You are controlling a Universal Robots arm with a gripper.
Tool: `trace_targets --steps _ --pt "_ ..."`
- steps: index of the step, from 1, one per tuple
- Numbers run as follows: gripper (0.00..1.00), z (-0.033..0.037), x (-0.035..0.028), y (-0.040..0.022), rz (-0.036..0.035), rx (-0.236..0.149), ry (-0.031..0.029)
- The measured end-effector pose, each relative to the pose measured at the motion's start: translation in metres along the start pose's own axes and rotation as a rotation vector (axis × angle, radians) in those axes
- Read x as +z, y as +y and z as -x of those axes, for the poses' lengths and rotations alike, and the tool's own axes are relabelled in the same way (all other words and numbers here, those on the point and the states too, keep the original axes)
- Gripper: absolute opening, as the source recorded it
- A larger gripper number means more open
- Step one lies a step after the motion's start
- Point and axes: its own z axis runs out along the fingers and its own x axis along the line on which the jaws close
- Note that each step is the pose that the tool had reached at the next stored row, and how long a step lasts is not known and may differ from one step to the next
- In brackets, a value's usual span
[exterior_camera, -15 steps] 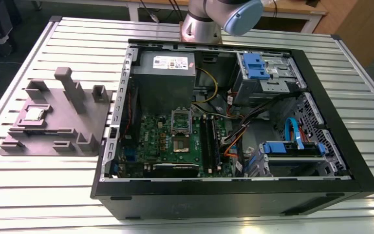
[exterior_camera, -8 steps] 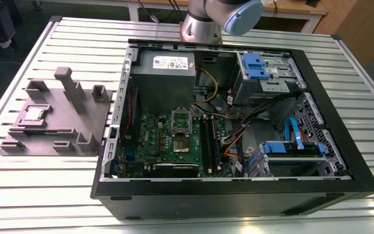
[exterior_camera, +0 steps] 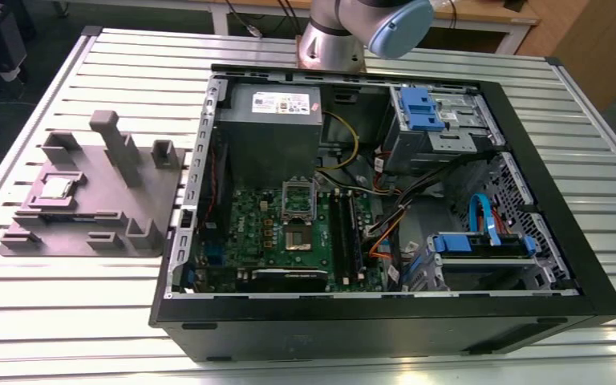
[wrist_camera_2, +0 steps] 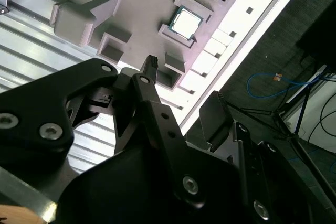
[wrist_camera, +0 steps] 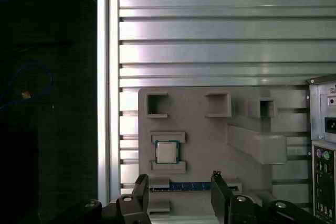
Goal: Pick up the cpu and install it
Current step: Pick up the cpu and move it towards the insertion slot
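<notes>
First wrist view, flat shiny square cpu [wrist_camera: 167, 152]

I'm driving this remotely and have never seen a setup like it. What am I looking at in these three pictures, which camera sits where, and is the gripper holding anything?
The machine is a single robot arm, standing at the far edge of a slatted metal table. The exterior view comes from a camera off the arm that looks down on the whole table. The two wrist views come from cameras riding on the arm, so its gripper, with black fingers, appears in both wrist views.

On the table lie an open computer case, with its green motherboard exposed, and, at the exterior view's left, a grey holder tray. The cpu, a small silver square, sits in a pocket of that tray.

The gripper is open and holds nothing. It hangs above the tray near the cpu, not touching it.
</notes>
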Motion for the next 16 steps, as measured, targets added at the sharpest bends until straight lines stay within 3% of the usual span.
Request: trace_targets --steps 10,16 --pt "0.59 0.0 0.0012 -0.0001 0.0003 0.0 -0.0003" --pt "0.59 -0.0001 0.011 -0.0005 0.0002 -0.023 0.0093"
